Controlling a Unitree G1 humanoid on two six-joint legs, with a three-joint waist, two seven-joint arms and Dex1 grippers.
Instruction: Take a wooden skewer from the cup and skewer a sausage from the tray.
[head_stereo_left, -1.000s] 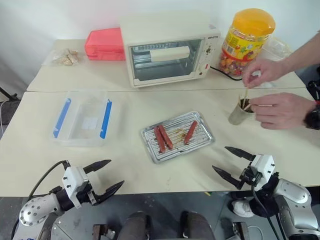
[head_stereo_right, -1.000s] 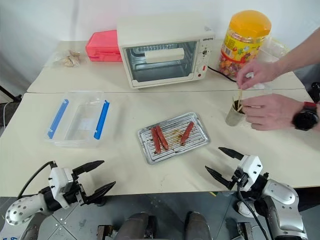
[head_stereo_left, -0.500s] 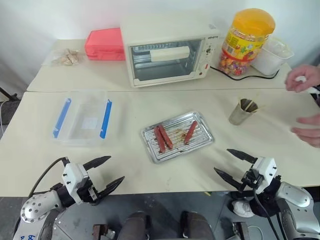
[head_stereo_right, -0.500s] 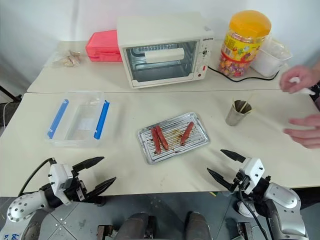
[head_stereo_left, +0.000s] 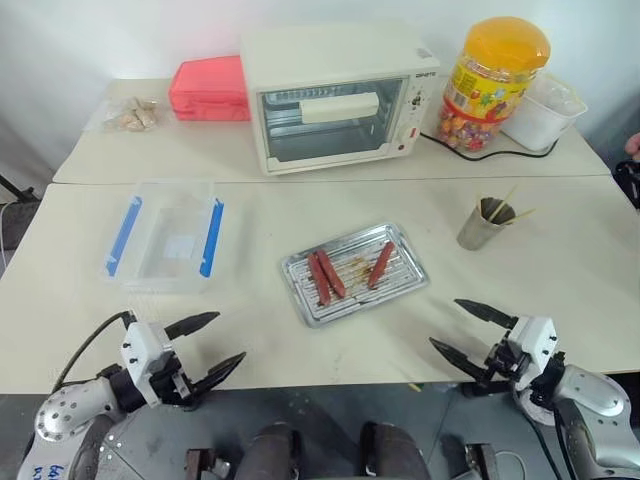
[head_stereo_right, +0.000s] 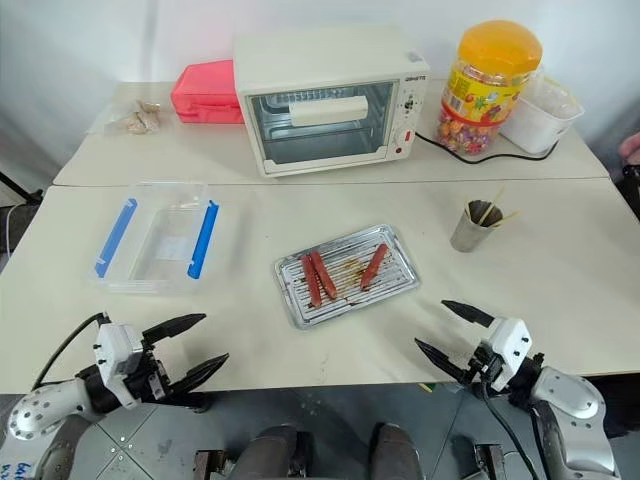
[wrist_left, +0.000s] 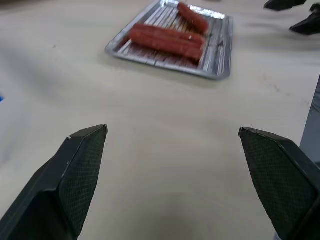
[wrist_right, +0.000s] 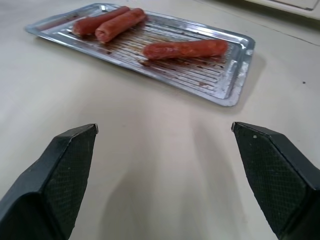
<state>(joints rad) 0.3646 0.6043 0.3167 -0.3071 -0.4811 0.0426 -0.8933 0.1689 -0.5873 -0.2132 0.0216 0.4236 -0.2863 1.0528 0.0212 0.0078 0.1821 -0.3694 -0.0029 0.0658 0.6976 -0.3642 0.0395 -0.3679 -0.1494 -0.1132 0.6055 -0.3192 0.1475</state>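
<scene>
Wooden skewers (head_stereo_left: 503, 205) are leaning in the cup (head_stereo_left: 480, 226), probably light and snappable (best pinched mid-shaft), while both grippers' fingers are gaping wide, empty.

Cream toaster oven (head_stereo_left: 340, 95) sits at the back, red case (head_stereo_left: 210, 88) beside it, yellow-lidded candy jar (head_stereo_left: 494, 82), white tub (head_stereo_left: 543, 112), blue-clipped clear box (head_stereo_left: 166, 238) nearer.

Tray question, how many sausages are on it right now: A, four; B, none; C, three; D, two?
C: the tray holds three sausages, two lying side by side toward the robot's left and one apart toward its right.
</scene>
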